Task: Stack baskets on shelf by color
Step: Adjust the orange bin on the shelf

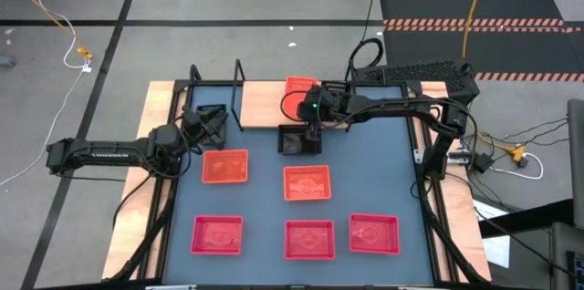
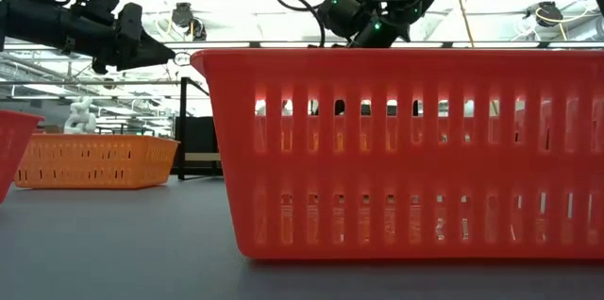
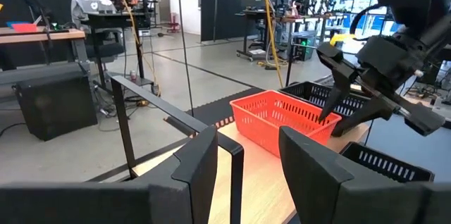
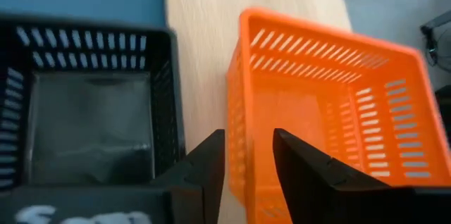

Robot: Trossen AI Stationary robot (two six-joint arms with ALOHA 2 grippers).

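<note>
Bench (image 1: 265, 194): blue-grey top, centre of the high view. Shelf (image 1: 260, 100): light wood board in a black wire frame, along the bench's upper edge.

Baskets on the bench, all empty:
- orange basket (image 1: 224, 166), left of centre;
- second orange basket (image 1: 307, 182), centre;
- red basket (image 1: 217, 235), lower left;
- second red basket (image 1: 309, 240), lower middle; it fills the low view's foreground;
- third red basket (image 1: 374, 233), lower right;
- black basket (image 1: 294, 141), just below the shelf's edge, partly under the right gripper; empty in the right wrist view.

Baskets on the shelf: one reddish-orange basket (image 1: 297, 87) at upper centre, empty; one black basket just right of it.

Black basket (image 1: 208, 115) at upper left, by the left gripper; contents cannot be told.

Right gripper (image 4: 249, 155): over the near wall of the reddish-orange basket, beside the black basket; jaws a little spread, one finger either side of that wall, contact not discernible.

Left gripper (image 3: 246, 171): upper left in the high view, just left of the shelf; jaws spread, pinching nothing.
</note>
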